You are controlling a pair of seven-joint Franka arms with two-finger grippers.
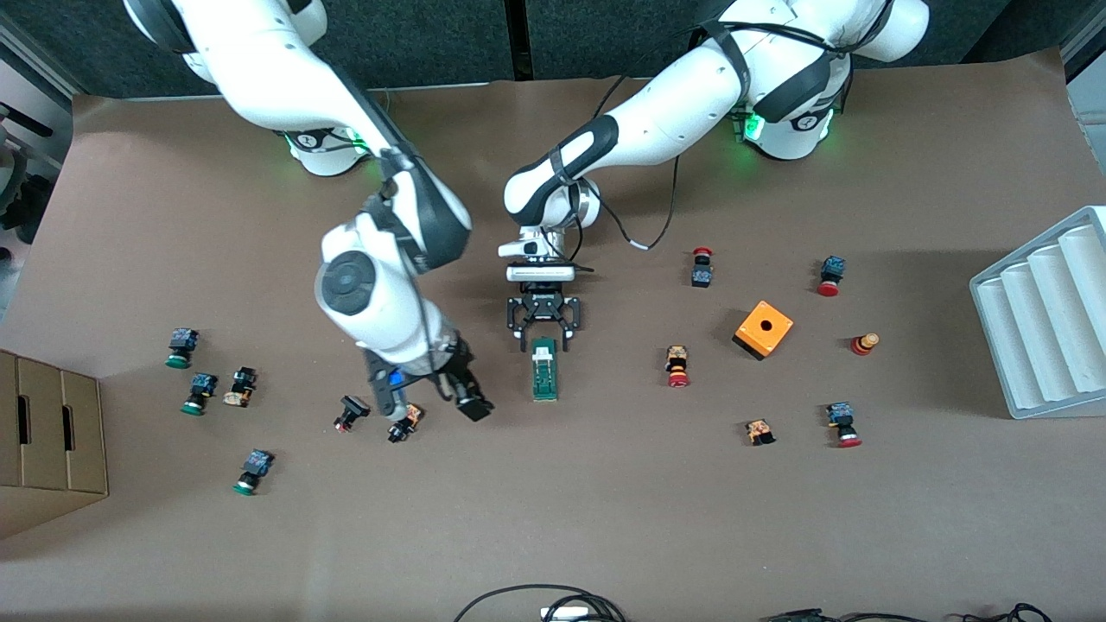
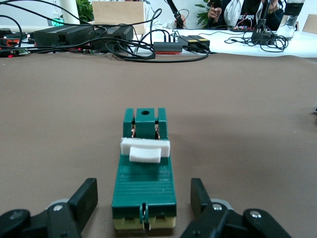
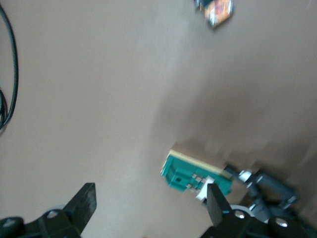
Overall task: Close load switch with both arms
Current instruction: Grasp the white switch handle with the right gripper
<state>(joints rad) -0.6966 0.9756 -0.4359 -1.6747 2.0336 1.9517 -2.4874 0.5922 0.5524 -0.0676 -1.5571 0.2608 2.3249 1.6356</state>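
Lying flat near the middle of the brown table point(image 1: 605, 518), the load switch point(image 1: 544, 370) is a narrow dark-green block with its long axis running toward the front camera and a white sliding piece point(image 2: 145, 149) across its top near the end farther from that camera. Left gripper point(image 1: 544, 340): lowered at that farther end, fingers point(image 2: 87, 196) standing wide apart on either side of the block; the left wrist view shows a slim gap at each side, so no contact can be confirmed. Right gripper point(image 1: 471, 399): above bare table just beside the switch toward the right arm's end, jaws spread wide, holding nothing; its wrist view shows the green block between and past its fingers point(image 3: 84, 203). Orange cube box point(image 1: 763, 329): one, with a round hole in its top face, toward the left arm's end of the table. Push buttons: red-capped ones point(image 1: 677, 366) scattered around the orange box; green-capped ones point(image 1: 180, 347) grouped toward the right arm's end; further small ones point(image 1: 404, 422) close under the right gripper. White ribbed tray point(image 1: 1045, 315): at the table edge at the left arm's end. Cardboard box point(image 1: 47, 432): at the edge at the right arm's end.
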